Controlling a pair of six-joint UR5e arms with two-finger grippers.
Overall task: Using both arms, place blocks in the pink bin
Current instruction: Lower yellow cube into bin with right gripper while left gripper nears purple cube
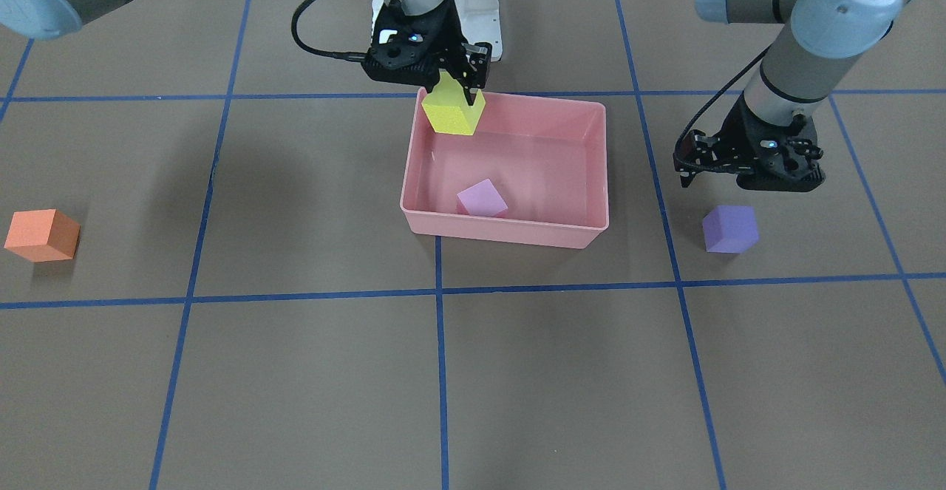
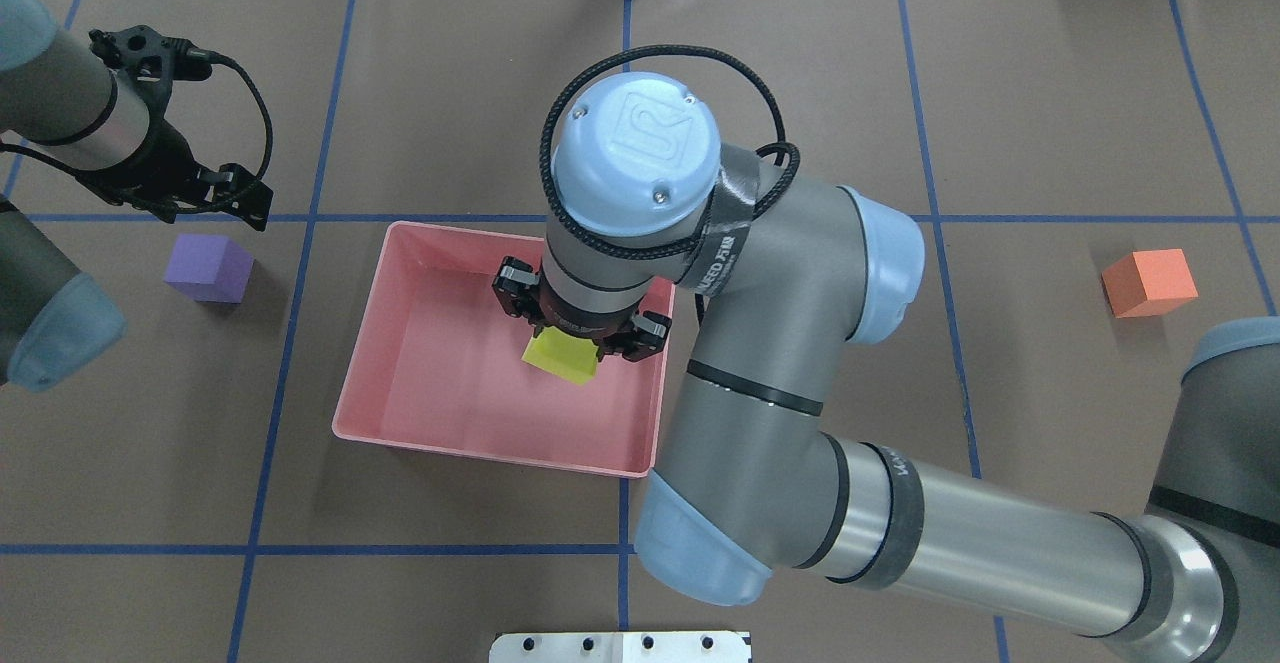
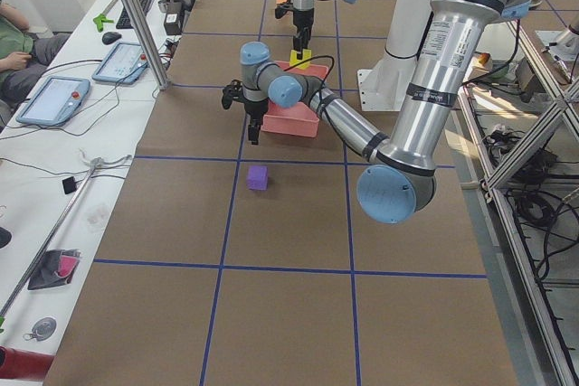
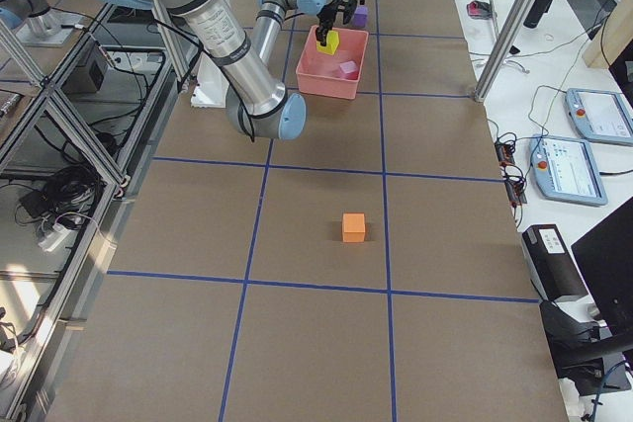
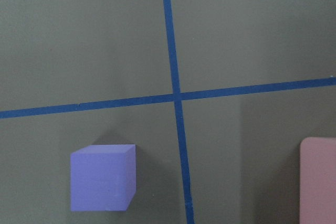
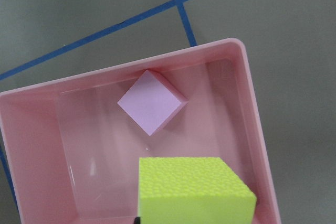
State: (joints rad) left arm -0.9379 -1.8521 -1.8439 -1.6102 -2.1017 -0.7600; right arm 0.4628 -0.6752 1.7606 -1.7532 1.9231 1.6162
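My right gripper (image 1: pixel 452 94) is shut on the yellow block (image 1: pixel 452 113) and holds it above the robot-side part of the pink bin (image 1: pixel 502 228). The right wrist view shows the yellow block (image 6: pixel 194 192) over the bin (image 6: pixel 252 108). The light pink-lilac block (image 1: pixel 482 199) lies inside the bin; in the overhead view my right arm hides it. My left gripper (image 1: pixel 684 168) looks open and empty, hovering close to the purple block (image 1: pixel 730 228) without touching it. The purple block (image 5: pixel 102 178) sits on the table. The orange block (image 1: pixel 42 235) lies alone far out on my right side.
The table is brown with blue tape grid lines. The white pedestal base (image 1: pixel 484 9) stands just behind the bin. My right arm's elbow (image 2: pixel 800 423) reaches over the bin's right side in the overhead view.
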